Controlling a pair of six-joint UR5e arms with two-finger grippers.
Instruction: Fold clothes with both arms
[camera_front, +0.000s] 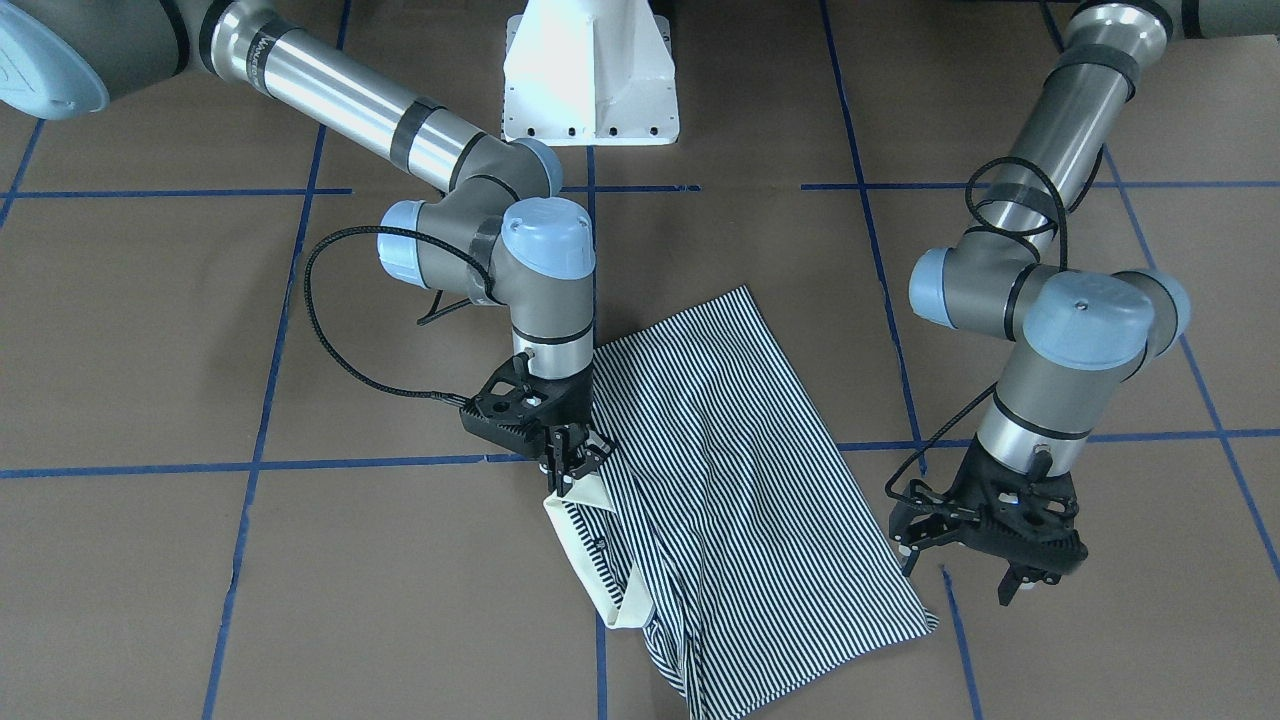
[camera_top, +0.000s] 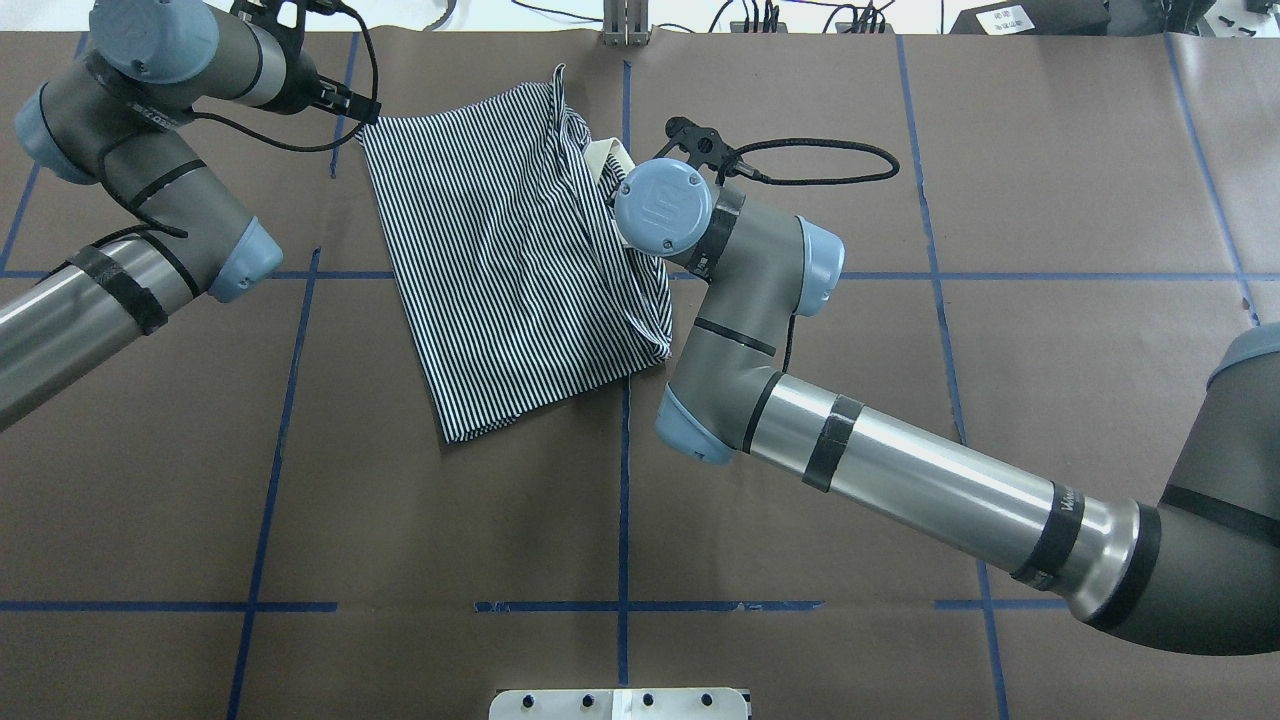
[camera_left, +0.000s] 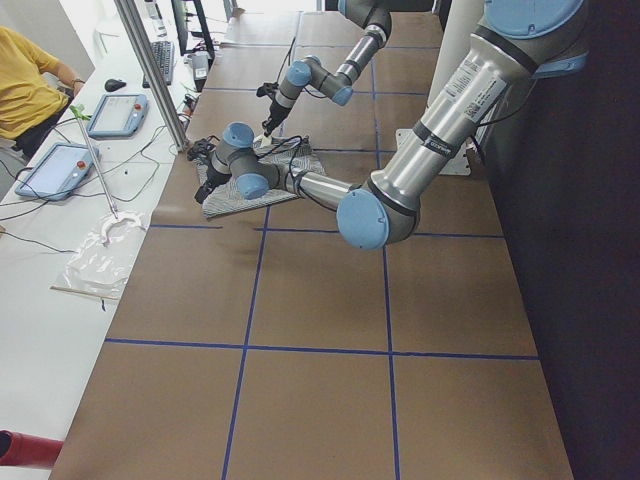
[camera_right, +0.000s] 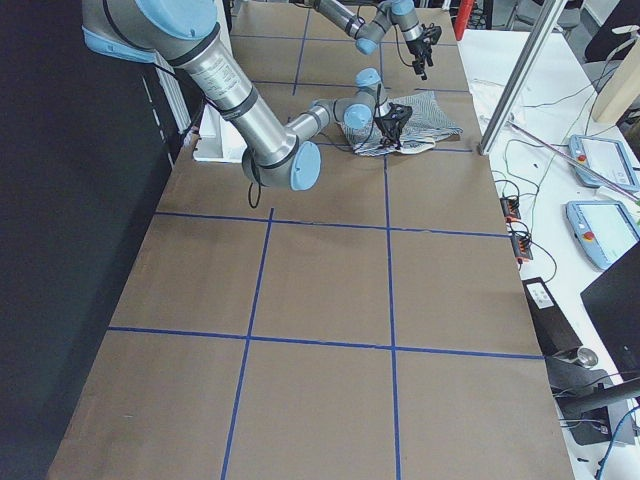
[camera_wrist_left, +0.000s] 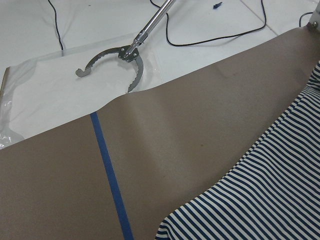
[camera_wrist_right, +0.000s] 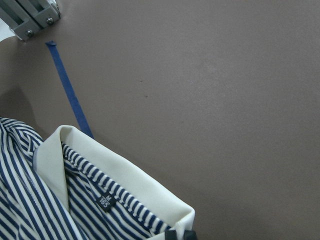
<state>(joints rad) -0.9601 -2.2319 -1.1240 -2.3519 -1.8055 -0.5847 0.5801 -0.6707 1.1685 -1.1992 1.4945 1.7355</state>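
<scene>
Your striped polo shirt (camera_front: 730, 450) lies on the brown table (camera_front: 200, 330), on the half far from the robot and across the middle blue tape line (camera_top: 624, 500). It is mostly flat, with loose folds along the side where the cream collar (camera_front: 590, 545) is. This collar sits at the shirt's far end, towards the robot's right.

The right gripper (camera_front: 570, 468) points down onto the collar. Its fingers are pressed together on the collar's edge, and in the right wrist view you see the tips (camera_wrist_right: 180, 234) touching the cream cloth.

The left gripper (camera_front: 960, 572) is just beside the opposite far corner of the shirt. Its fingers stand apart and it holds nothing.

In the left wrist view, a metal grabber tool (camera_wrist_left: 120, 60) lies on a plastic sheet (camera_wrist_left: 45, 95) past the table's edge.
</scene>
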